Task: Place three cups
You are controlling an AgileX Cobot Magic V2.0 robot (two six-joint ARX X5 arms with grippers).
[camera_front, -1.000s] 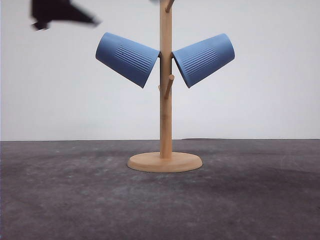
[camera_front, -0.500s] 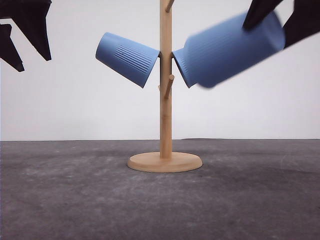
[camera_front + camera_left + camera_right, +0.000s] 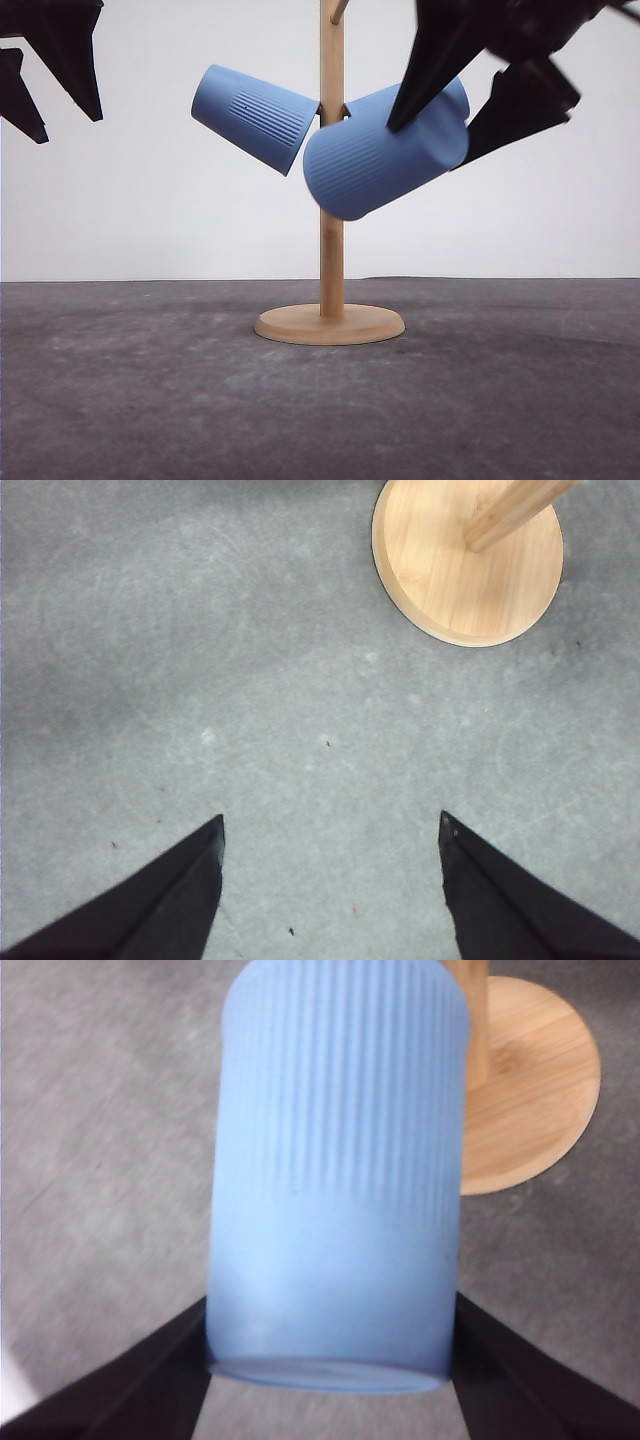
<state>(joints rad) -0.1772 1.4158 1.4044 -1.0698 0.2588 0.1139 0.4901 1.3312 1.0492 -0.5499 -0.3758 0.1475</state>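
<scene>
A light-blue ribbed cup [image 3: 255, 115] hangs tilted on the left peg of the wooden cup tree [image 3: 331, 250]. A second cup [image 3: 370, 101] sits on the right peg, mostly hidden behind a third cup [image 3: 370, 170]. My right gripper [image 3: 428, 148] is shut on that third cup, holding it tilted in front of the trunk. The right wrist view has this cup [image 3: 335, 1190] between the right gripper's [image 3: 330, 1305] fingers, its far end toward the stand. High at the left, my left gripper [image 3: 68, 130] is open, with nothing between its fingers in the left wrist view [image 3: 330, 818].
The stand's round wooden base [image 3: 330, 325] rests on the dark grey table [image 3: 150, 400]. It shows in the left wrist view [image 3: 465, 565] and beyond the held cup [image 3: 525, 1090]. A lower peg [image 3: 338, 170] juts from the trunk. A white wall stands behind.
My right gripper has carried the third cup down and left, from the upper right to in front of the trunk and the right hung cup. The left gripper came lower at first, then held still.
</scene>
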